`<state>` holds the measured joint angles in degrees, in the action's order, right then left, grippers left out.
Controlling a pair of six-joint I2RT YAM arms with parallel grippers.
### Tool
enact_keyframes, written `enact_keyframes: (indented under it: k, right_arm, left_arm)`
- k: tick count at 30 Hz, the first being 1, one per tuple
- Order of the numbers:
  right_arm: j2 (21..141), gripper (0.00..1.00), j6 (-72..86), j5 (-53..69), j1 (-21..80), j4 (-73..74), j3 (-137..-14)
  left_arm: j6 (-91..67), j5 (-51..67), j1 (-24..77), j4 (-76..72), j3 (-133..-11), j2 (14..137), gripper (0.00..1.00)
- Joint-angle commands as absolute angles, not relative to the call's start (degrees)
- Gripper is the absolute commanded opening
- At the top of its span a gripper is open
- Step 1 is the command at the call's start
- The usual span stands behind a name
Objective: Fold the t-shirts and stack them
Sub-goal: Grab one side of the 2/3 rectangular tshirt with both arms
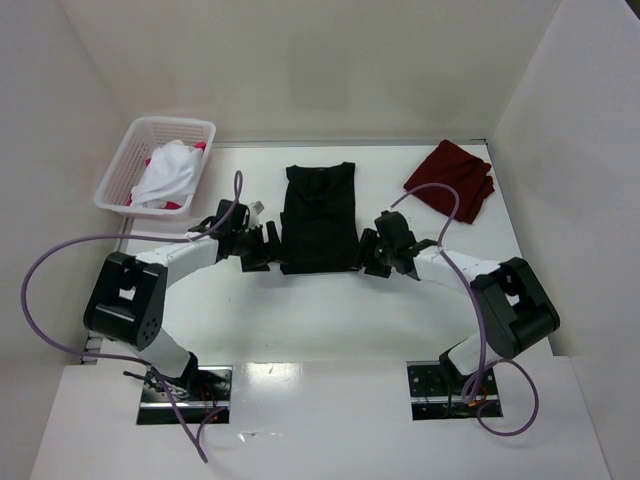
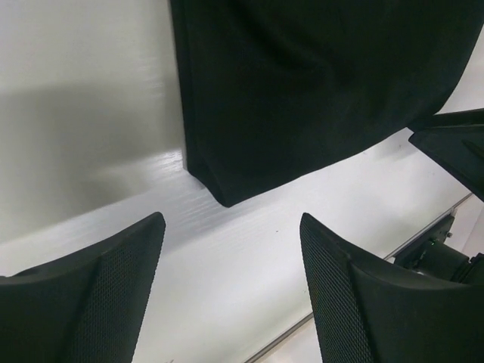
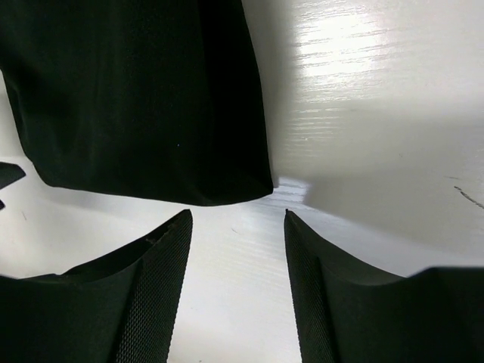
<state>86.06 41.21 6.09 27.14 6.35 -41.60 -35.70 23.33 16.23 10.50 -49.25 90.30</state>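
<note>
Near corners of the black t-shirt (image 1: 320,215) lie just ahead of the left gripper (image 2: 231,219) and right gripper (image 3: 238,213), both parted, empty, apparently aligned to pinch them.

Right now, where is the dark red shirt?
In the top view, the dark red shirt lies folded at the far right corner of the table, to the right of the black shirt spread flat in the middle.
</note>
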Motion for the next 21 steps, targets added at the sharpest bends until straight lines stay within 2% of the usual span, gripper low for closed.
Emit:
enact_keyframes:
  k: [1, 8, 12, 17, 18, 21]
  right_arm:
    - [87.09, 0.57, 40.34, 3.7, 27.42, 5.8, -41.4]
    - [91.13, 0.55, 39.81, 3.69, 27.42, 4.66, -44.2]
    - [91.76, 0.5, 39.81, 3.08, 27.42, 4.66, -44.74]
    - [92.37, 0.5, 39.81, 2.55, 27.42, 3.43, -45.43]
    - [93.24, 0.5, 39.81, 2.55, 27.42, 3.43, -46.22]
    - [95.71, 0.44, 39.81, 2.55, 27.42, 4.04, -46.93]
  left_arm:
    - [-36.91, 24.96, 18.1, 6.94, -48.96, 92.37, 0.8]
    - [-39.02, 22.16, 19.25, 4.57, -48.96, 96.24, 0.71]
    - [-40.52, 18.73, 19.25, 5.19, -48.35, 95.02, 0.6]
    - [-41.04, 16.7, 19.25, 5.71, -49.65, 96.23, 0.55]
    - [-41.04, 17.22, 19.25, 5.71, -50.27, 96.76, 0.51]
    - [-41.04, 17.75, 19.25, 5.02, -50.27, 98.17, 0.45]
